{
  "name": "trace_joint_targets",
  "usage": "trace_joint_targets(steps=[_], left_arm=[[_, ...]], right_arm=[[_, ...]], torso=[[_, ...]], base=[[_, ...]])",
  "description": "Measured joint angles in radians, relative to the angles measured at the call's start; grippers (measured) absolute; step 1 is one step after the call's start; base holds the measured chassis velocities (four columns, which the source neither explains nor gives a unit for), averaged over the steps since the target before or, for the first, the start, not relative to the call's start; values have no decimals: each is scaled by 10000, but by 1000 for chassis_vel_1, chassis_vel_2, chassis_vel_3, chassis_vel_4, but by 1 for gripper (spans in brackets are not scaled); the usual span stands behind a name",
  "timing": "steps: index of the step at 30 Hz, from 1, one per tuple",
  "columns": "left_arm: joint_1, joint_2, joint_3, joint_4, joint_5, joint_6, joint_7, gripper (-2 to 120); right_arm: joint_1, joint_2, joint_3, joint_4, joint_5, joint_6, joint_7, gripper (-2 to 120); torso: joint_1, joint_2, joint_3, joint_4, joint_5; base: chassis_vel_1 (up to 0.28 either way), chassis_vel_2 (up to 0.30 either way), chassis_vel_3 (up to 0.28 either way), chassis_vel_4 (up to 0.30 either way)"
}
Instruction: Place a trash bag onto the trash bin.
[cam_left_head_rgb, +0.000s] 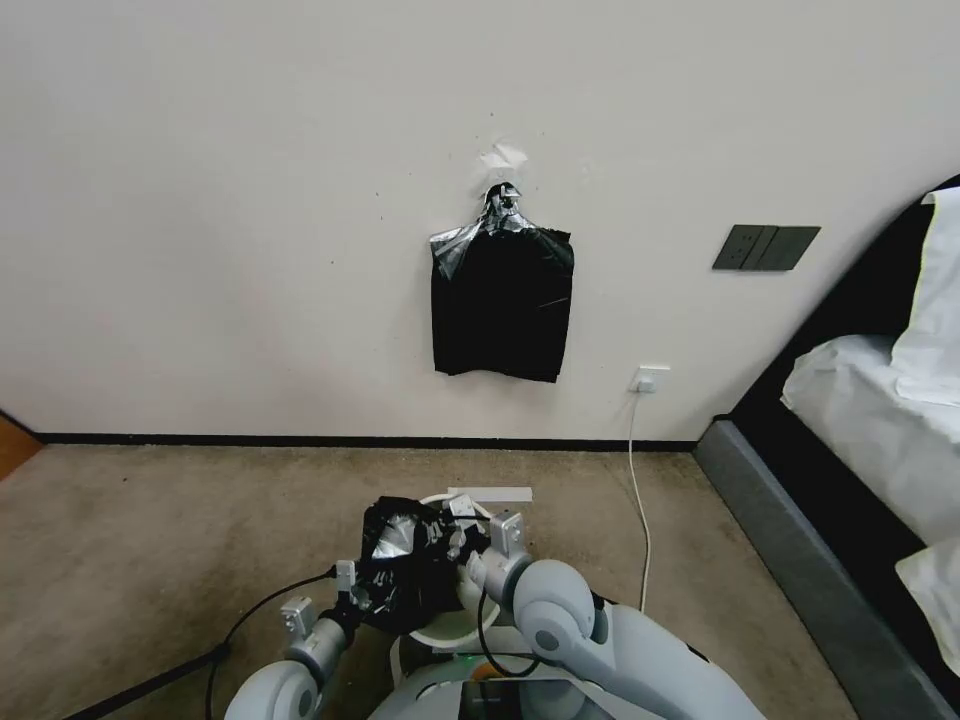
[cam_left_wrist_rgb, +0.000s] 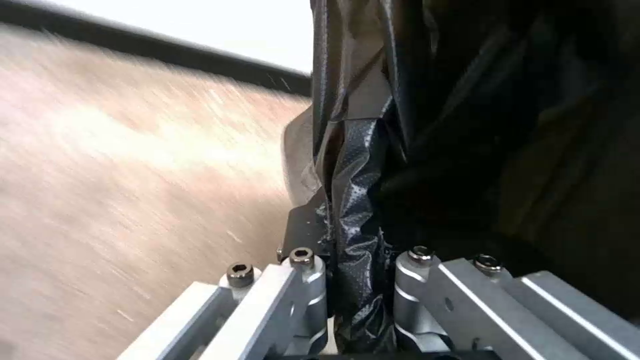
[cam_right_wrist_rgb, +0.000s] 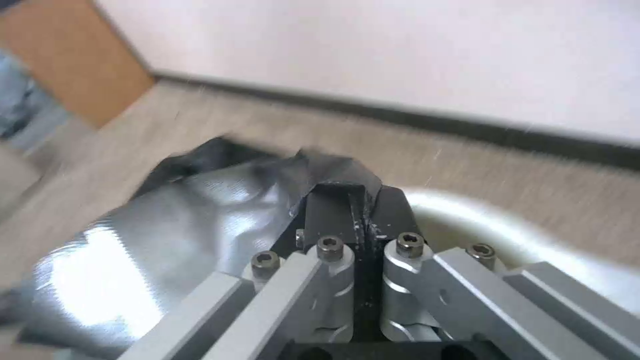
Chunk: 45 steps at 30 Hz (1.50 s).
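Against a pale wall where a bundle of black bags (cam_left_head_rgb: 502, 300) hangs from a hook, above brown carpet with a bed (cam_left_head_rgb: 880, 420) at the robot's right, the two arms work low over the trash bin (cam_left_head_rgb: 455, 628), which stands on the floor just in front of the robot's base. Between them the trash bag (cam_left_head_rgb: 410, 565) lies crumpled across the bin's left side, part of the rim bare beyond it. The left pincer (cam_left_wrist_rgb: 353, 250) is clamped on a pleat of the film, as is the right pincer (cam_right_wrist_rgb: 353, 220), its black pads pressed together on a fold. Judging from this, the step is spreading the mouth over the rim; done well, it calls for drawing the pincers apart evenly and lowering gently so the thin plastic neither tears nor slips free. From the head, the bag's place on the bin is plain, and both grips are in view; each wrist view shows its own pinch close up, and the right one also shows the cream rim just beside the pads.
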Motion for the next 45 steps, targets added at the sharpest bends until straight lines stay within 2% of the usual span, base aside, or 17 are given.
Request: trace_joint_targets(steps=[8, 11, 12, 15, 20, 24, 27, 28, 31, 32, 34, 36, 37, 40, 41, 44, 45], left_arm=[[298, -132, -316, -333, 603, -1241, -58, 7], [266, -237, -445, -275, 366, -2477, 646, 7], [266, -237, -445, -275, 366, -2477, 646, 7], [218, -327, -703, -143, -328, -3478, 2106, 7], [221, -308, -917, -24, -889, -3836, 2993, 7], [168, -292, -1103, 103, -1924, -3954, 3701, 7], [113, -284, -1133, 117, -2539, -3955, 3763, 7], [57, -274, -1160, 117, -3120, -3938, 3756, 7], [-14, -268, -1183, 89, -3644, -3869, 3578, 7], [-87, -286, -1187, -15, -4068, -3696, 3247, 7], [-106, -296, -1185, -44, -4144, -3653, 3150, 7], [-231, -388, -1118, -203, -4366, -3459, 2538, 7], [-231, -388, -1118, -203, -4366, -3459, 2538, 7], [-392, -576, -824, -551, -4478, -3209, 1454, 7], [-392, -576, -824, -551, -4478, -3209, 1454, 7], [-490, -704, -599, -795, -4563, -3056, 613, 7], [-490, -704, -599, -795, -4563, -3056, 613, 7]], right_arm=[[1039, -179, 811, -576, 601, 101, 455, 0], [1056, -534, 863, -782, 482, -67, 492, 0], [1056, -534, 863, -782, 482, -67, 492, 0], [749, -913, 901, -860, 163, -265, 464, 0], [641, -1112, 1013, -874, 59, -510, 430, 0], [591, -1501, 1155, -913, -75, -841, 284, 0], [529, -1680, 1168, -917, -143, -889, 163, 0], [438, -1862, 1169, -899, -208, -909, 32, 0], [284, -2022, 1169, -837, -335, -908, -128, 0], [72, -2128, 1166, -730, -461, -885, -262, 0], [34, -2138, 1165, -706, -484, -881, -279, 0], [-268, -2161, 1158, -474, -687, -770, -432, 0], [-268, -2161, 1158, -474, -687, -770, -432, 0], [-699, -2106, 1189, -70, -983, -513, -724, 0], [-699, -2106, 1189, -70, -983, -513, -724, 0], [-1010, -2085, 1311, 111, -1124, -473, -1048, 14], [-1010, -2085, 1311, 111, -1124, -473, -1048, 14]], torso=[[0, 0, 0, 2, 0], [0, 0, 0, 2, 2], [0, 0, 0, 2, 2], [-1, 0, -1, -3, 1], [-1, 1, -1, 1, 3], [-1, 1, -1, 1, 1], [-1, 1, -1, 0, 1], [-1, 1, -1, 0, 1], [0, 1, -1, 1, 1], [-1, 1, -1, -1, 1], [-1, 1, -1, -2, 1], [0, 1, -1, -1, 1], [0, 1, -1, -1, 1], [-1, 1, -1, 0, 1], [-1, 1, -1, 0, 1], [-1, 1, -1, 1, 2], [-1, 1, -1, 1, 2]], base=[[0, 0, 0, 0], [0, 0, 0, 0], [0, 0, 0, 0], [0, 0, 0, 0], [0, 0, 0, 0], [0, 0, 0, 0], [0, 0, 0, 0], [0, 0, 0, 0], [0, 0, 0, 0], [0, 0, 0, 0], [0, 0, 0, 0], [0, 0, 0, 0], [0, 0, 0, 0], [0, 0, 0, 0], [0, 0, 0, 0], [0, 0, 0, 0], [0, 0, 0, 0]])
